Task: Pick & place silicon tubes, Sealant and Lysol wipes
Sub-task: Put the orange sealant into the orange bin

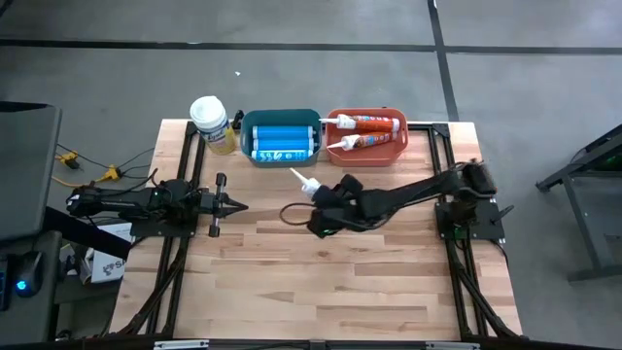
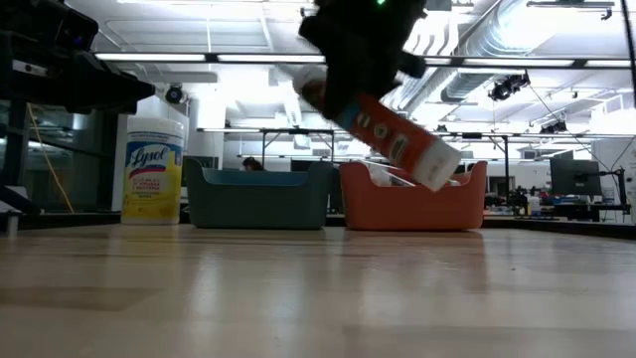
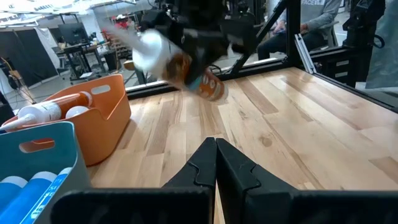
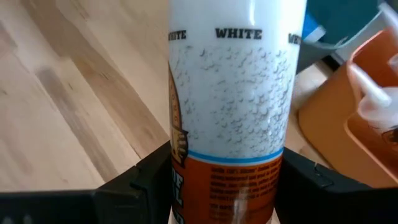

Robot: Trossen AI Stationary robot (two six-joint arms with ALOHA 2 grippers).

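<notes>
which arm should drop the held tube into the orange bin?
Right. The right gripper already clamps the white-and-orange tube, near the orange bin. The left gripper is shut, empty, farther away.

Wooden plank table (image 1: 321, 282) on a dark frame, grey floor (image 1: 292, 78) beyond its far edge with dark seam lines, yellow cable (image 1: 83, 170) off the left edge, a seated person (image 3: 311, 22) partly visible in the room behind.
</notes>
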